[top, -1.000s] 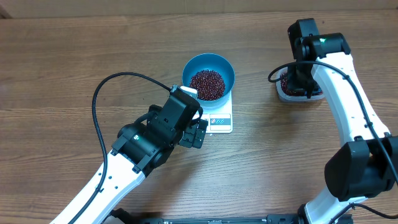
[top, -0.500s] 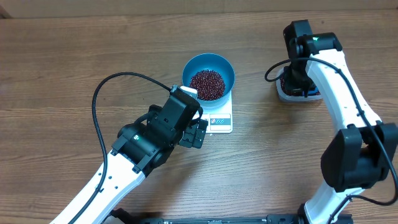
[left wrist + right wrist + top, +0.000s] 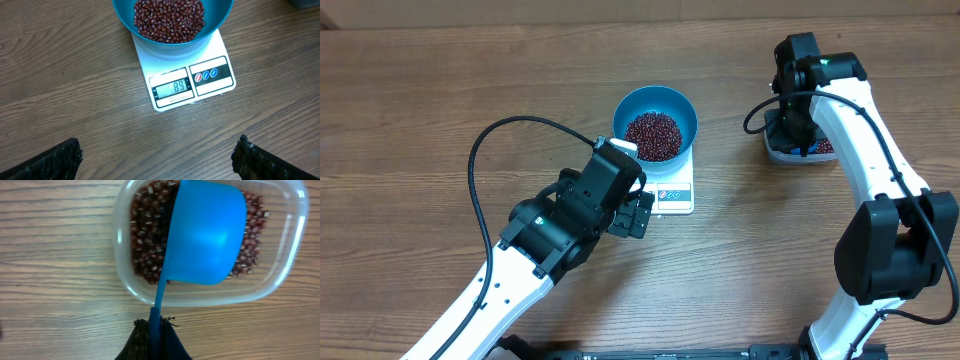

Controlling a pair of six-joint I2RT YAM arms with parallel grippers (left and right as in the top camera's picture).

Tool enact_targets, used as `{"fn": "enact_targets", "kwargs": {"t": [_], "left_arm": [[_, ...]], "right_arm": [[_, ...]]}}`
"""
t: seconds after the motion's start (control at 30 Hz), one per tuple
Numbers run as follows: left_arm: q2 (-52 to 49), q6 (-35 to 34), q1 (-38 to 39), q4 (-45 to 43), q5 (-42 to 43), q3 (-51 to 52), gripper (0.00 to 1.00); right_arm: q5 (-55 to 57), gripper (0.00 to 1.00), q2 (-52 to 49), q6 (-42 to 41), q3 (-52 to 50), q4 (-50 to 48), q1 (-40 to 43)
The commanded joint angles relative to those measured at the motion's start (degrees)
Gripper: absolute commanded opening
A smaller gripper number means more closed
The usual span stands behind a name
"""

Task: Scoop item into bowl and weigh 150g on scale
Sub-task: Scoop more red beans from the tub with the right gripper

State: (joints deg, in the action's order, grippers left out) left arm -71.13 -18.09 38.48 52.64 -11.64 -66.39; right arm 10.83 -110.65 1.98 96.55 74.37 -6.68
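Right gripper point(image 3: 155, 330) has edged further over tub point(image 3: 296, 225) since a second ago. Left gripper point(image 3: 157, 157) unmoved, spread, empty, just before scale point(image 3: 215, 50). Right one clamped on scoop point(image 3: 207, 235) handle above beans point(image 3: 145, 250), well right of scale. Bowl point(image 3: 172, 50) on scale holds beans, under target. Risk: heaped scoop spills crossing, or overshoots. One bowl, scale, tub, scoop.
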Motion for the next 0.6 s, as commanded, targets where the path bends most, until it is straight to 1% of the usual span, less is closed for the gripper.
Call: {"fn": "enact_targets", "kwargs": {"t": [0.0, 0.23, 0.33, 0.57], "left_arm": [[0.7, -0.2, -0.3, -0.2, -0.3, -1.3, 1.00], [0.7, -0.2, -0.3, -0.2, -0.4, -1.3, 0.99], [0.7, -0.2, -0.3, -0.2, -0.3, -1.3, 1.00], [0.7, -0.2, -0.3, -0.2, -0.4, -1.3, 1.00]], "right_arm": [[-6.3, 0.04, -0.5, 1.6, 1.4, -0.5, 0.0], [-7.7, 0.04, 0.5, 1.6, 1.5, -0.5, 0.1], [-9.5, 0.04, 1.9, 3.1, 1.5, -0.6, 0.1], [-9.7, 0.04, 3.3, 3.1, 1.5, -0.4, 0.2]]}}
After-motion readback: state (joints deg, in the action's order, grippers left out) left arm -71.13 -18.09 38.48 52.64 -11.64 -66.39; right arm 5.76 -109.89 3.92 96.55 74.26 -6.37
